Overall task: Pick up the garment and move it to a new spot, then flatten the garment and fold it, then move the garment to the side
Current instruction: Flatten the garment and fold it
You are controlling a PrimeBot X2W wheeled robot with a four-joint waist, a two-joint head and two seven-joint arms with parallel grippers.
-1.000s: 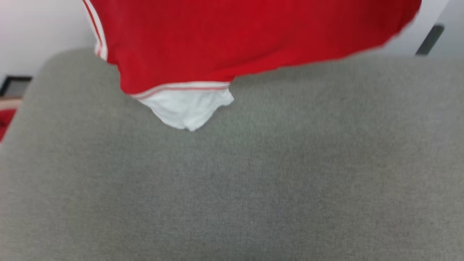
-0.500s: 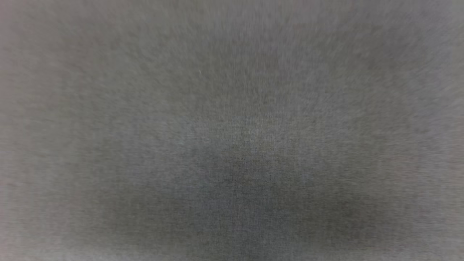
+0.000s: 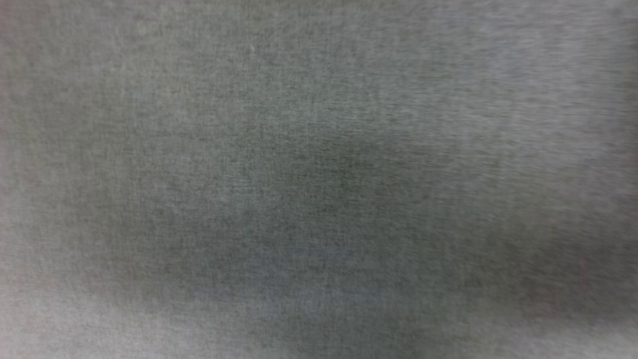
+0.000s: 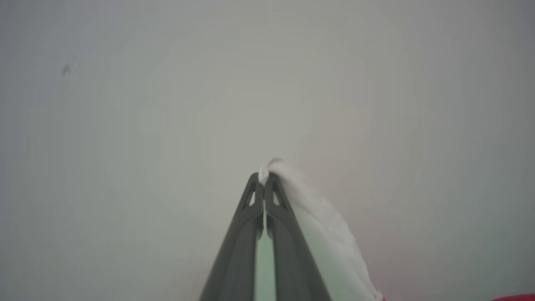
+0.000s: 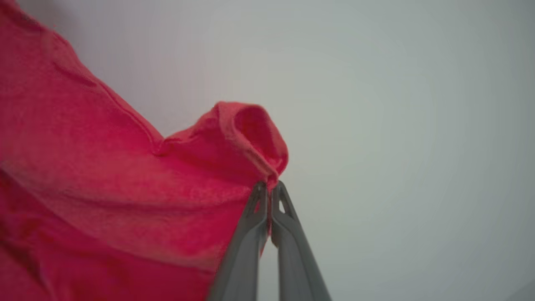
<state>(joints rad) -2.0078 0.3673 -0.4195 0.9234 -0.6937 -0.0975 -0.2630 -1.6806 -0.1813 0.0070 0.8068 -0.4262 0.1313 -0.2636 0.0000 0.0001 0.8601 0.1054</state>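
Holding the garment at two edges

The left gripper has its fingers pressed together on a white fold of the garment, which trails down the right of the left wrist view. The right gripper is likewise closed, pinching a rolled red edge, and the red cloth spreads leftward against a pale background. The head view shows a blurred grey fabric surface.

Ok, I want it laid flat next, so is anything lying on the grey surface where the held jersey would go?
Nothing visible does. The left gripper and right gripper are each shut on the jersey, and the grey fabric surface in the head view has no object on it, though that view is blurred.
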